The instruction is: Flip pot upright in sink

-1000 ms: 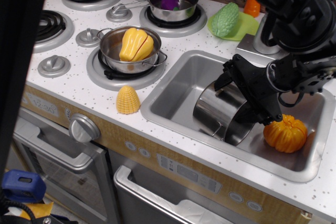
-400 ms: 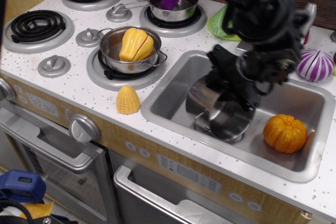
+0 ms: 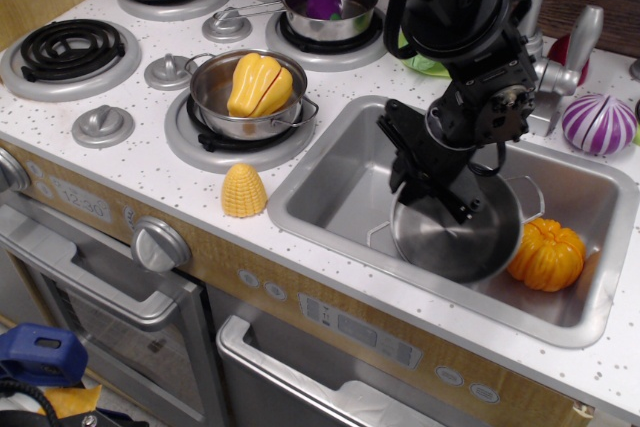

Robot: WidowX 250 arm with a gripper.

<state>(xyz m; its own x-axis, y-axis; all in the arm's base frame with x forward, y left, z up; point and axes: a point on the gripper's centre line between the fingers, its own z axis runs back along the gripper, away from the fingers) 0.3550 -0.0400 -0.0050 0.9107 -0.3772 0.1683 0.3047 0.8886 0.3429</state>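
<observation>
The shiny steel pot (image 3: 455, 239) stands in the sink (image 3: 330, 179) with its open mouth facing up, a little tilted toward me. One wire loop handle shows at its left (image 3: 378, 233) and one at its right (image 3: 530, 190). My black gripper (image 3: 437, 190) reaches down from above and is shut on the pot's far-left rim, with the fingers partly inside the pot. The arm hides the back wall of the sink.
An orange pumpkin (image 3: 548, 255) lies in the sink, touching the pot's right side. The faucet (image 3: 545, 17) and a purple-white onion (image 3: 600, 124) are behind. A yellow corn piece (image 3: 243, 190), a shallow pot with yellow pepper (image 3: 250, 92) and a saucepan (image 3: 328, 5) sit to the left.
The pot has turned from lying on its side with its mouth toward the front to mouth up, ending nearer the pumpkin. The arm rotated and swung left over the sink.
</observation>
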